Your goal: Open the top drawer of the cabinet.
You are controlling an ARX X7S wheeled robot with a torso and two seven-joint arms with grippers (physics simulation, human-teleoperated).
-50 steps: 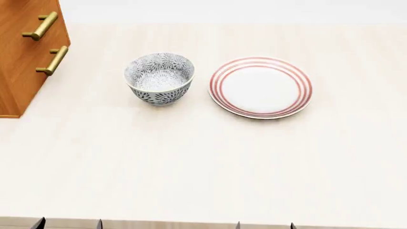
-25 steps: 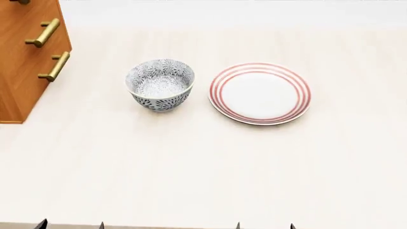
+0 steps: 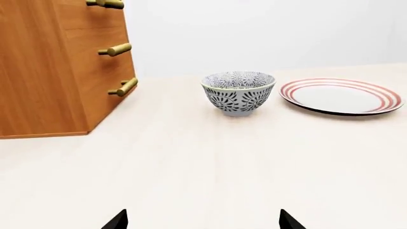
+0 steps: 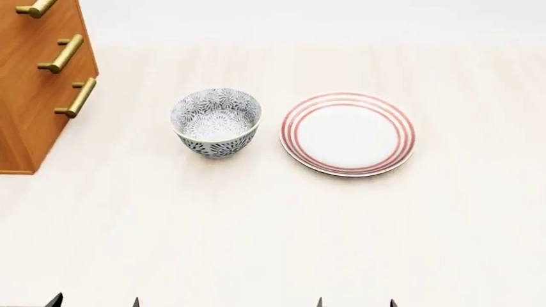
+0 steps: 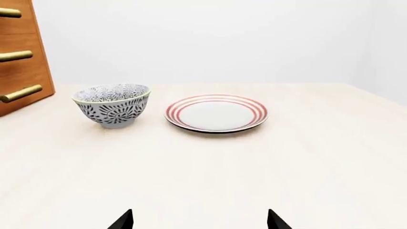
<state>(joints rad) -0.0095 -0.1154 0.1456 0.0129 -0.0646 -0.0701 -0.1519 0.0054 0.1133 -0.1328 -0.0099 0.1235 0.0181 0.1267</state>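
View shifted, third handle now visible on cabinet, 1 bowl, 1 plate, both tools apart.

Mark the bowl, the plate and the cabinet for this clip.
bowl [image 4: 216, 123]: head view, inner wall.
plate [image 4: 347, 133]: head view, white centre.
cabinet [image 3: 45, 71]: left wrist view, side panel.

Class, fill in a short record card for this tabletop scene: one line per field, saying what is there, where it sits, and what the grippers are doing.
cabinet: orange-brown wood, at the table's left edge
brass handles: three show in the head view
drawers: all appear shut
bowl: patterned, upright, between cabinet and plate
plate: white, red rings, beside bowl, apart
left gripper: open, holding nothing
right gripper: open, holding nothing
table: pale wood
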